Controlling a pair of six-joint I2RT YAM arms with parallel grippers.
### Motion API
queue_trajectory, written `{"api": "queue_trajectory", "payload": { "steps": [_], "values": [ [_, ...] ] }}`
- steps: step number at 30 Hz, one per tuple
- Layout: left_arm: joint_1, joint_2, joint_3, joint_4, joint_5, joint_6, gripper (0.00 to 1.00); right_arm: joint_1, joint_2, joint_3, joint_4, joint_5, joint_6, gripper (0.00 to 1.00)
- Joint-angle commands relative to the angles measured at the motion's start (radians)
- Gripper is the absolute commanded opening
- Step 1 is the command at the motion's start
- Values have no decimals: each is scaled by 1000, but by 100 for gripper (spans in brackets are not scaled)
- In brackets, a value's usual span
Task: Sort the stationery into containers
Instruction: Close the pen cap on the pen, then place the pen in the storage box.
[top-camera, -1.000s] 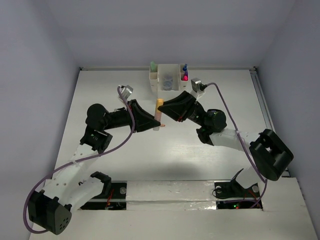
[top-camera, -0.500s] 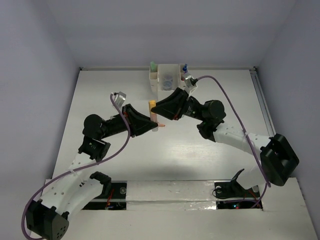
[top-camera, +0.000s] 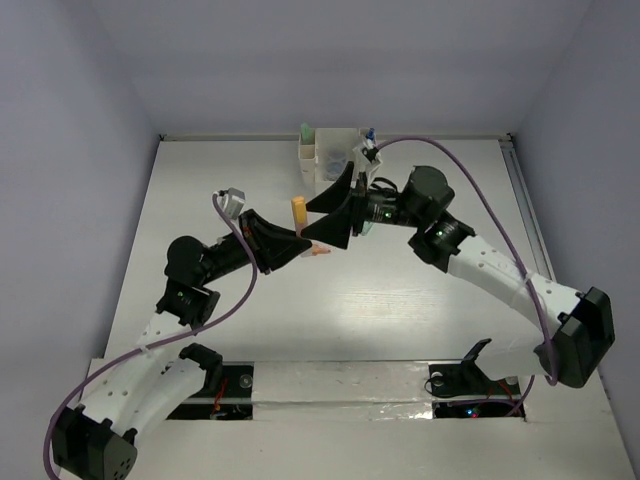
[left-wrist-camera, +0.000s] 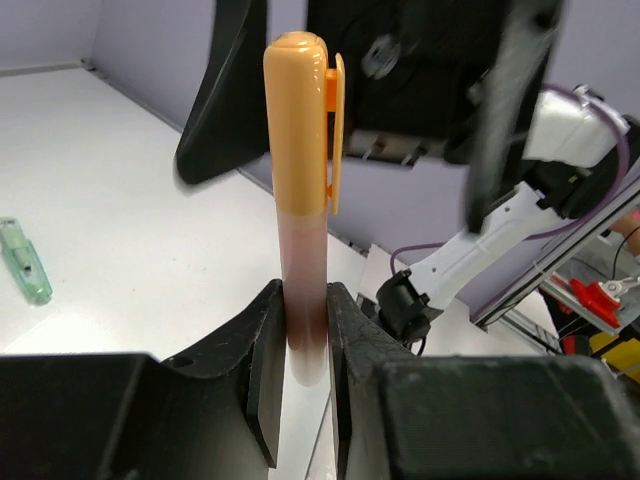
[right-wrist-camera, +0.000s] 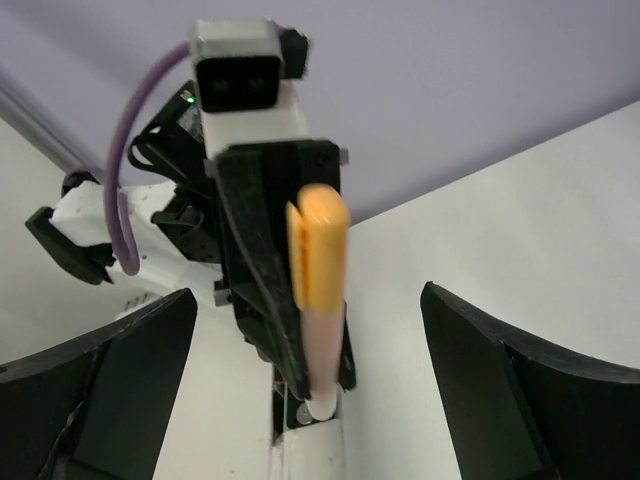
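Left wrist: clamped on an orange-capped marker (left-wrist-camera: 300, 150)

Held upright by its pale pink barrel between the fingers of the left gripper (top-camera: 303, 243), cap uppermost. Raised above the middle of the table (top-camera: 420, 300), toward the far edge, near the white organizer (top-camera: 308, 165) standing at that edge. Close opposite, jaws spread wide and gripping nothing: the right gripper (top-camera: 325, 215).

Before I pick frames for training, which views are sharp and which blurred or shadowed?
Left wrist: orange-capped marker crisp, right gripper's fingers behind it blurred. Right wrist: that marker soft, own fingers dark and defocused. Top external: even light, soft glare at the table's front middle, faint arm shadow on the table.
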Motion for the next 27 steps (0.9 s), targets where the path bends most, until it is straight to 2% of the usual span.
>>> {"api": "queue_trajectory", "payload": {
  "steps": [1, 5, 12, 16, 17, 19, 22, 23, 24, 27],
  "values": [
    [1, -9, 31, -15, 16, 49, 0, -4, -12, 151, -216, 0, -149, 100],
    [1, 4, 40, -60, 41, 72, 0, -4, 48, 239, -296, -50, -169, 98],
    [-8, 15, 48, -48, 59, 71, 0, -4, 120, 311, -394, -82, -178, 94],
    [-8, 15, 43, -23, 59, 58, 0, -4, 153, 322, -410, -102, -183, 86],
    [-8, 12, 45, -23, 59, 58, 0, -4, 153, 318, -410, -104, -182, 78],
    [-8, 11, 48, -25, 53, 60, 0, -4, 153, 308, -410, -101, -182, 72],
    [-8, 23, 55, -22, 36, 58, 0, -4, 162, 311, -410, -99, -183, 46],
    [-8, 27, 61, -25, 29, 58, 0, -4, 163, 311, -410, -99, -185, 31],
    [-8, 31, 63, -26, 21, 58, 0, -4, 162, 308, -407, -81, -185, 22],
    [-8, 31, 71, -61, -5, 68, 0, -13, 148, 298, -370, -25, -180, 1]
  ]
}}
